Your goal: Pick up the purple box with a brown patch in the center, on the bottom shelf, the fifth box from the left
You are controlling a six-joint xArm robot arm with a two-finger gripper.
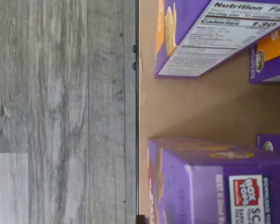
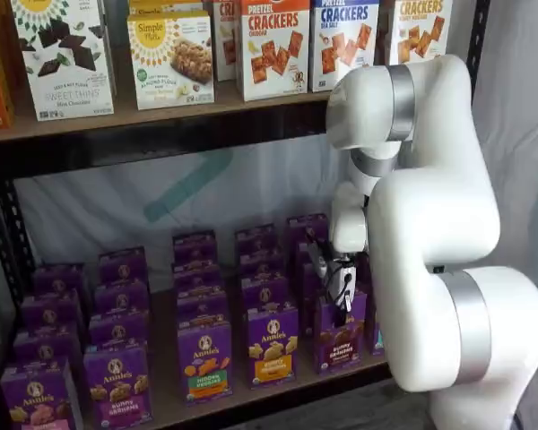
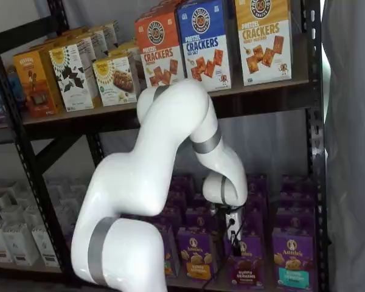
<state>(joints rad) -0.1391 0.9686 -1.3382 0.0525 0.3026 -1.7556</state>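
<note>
One small purple box (image 3: pixel 247 263), matte cardboard

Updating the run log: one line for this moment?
stage: gripper down at purple box | grip: cannot tell | box: upright on bottom shelf, not lifted

Pretzel cracker boxes (image 3: pixel 201 39) above; grey floor (image 1: pixel 60 112)
</note>
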